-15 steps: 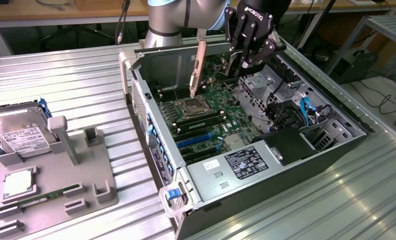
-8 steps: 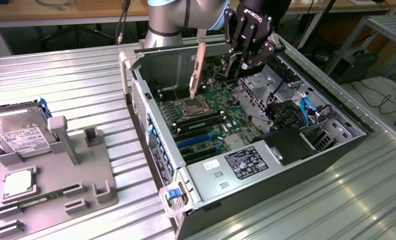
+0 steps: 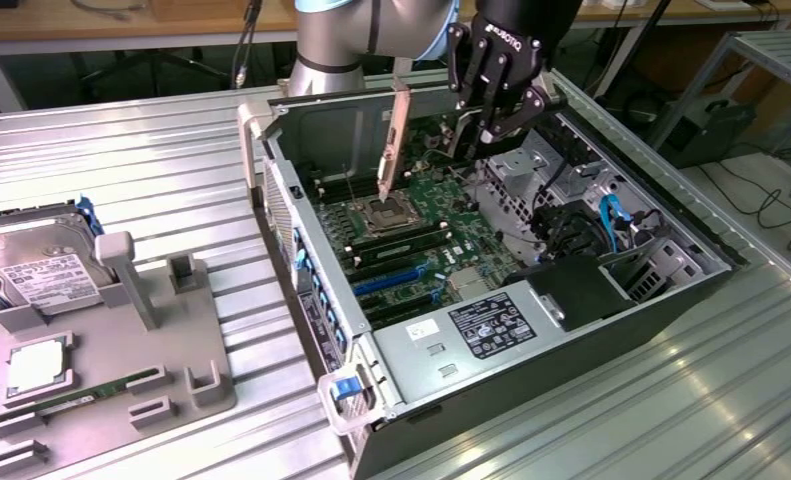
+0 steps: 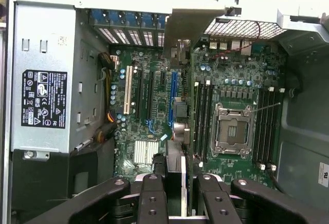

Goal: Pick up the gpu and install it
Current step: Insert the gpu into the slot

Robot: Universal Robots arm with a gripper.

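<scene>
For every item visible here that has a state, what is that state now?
gpu: held edge-on, above the motherboard, not yet seated.
End effector: shut on the gpu.
Computer case: side panel off, interior exposed.
CPU socket: empty.
Hard drive: resting in the grey holder outside the case.
</scene>
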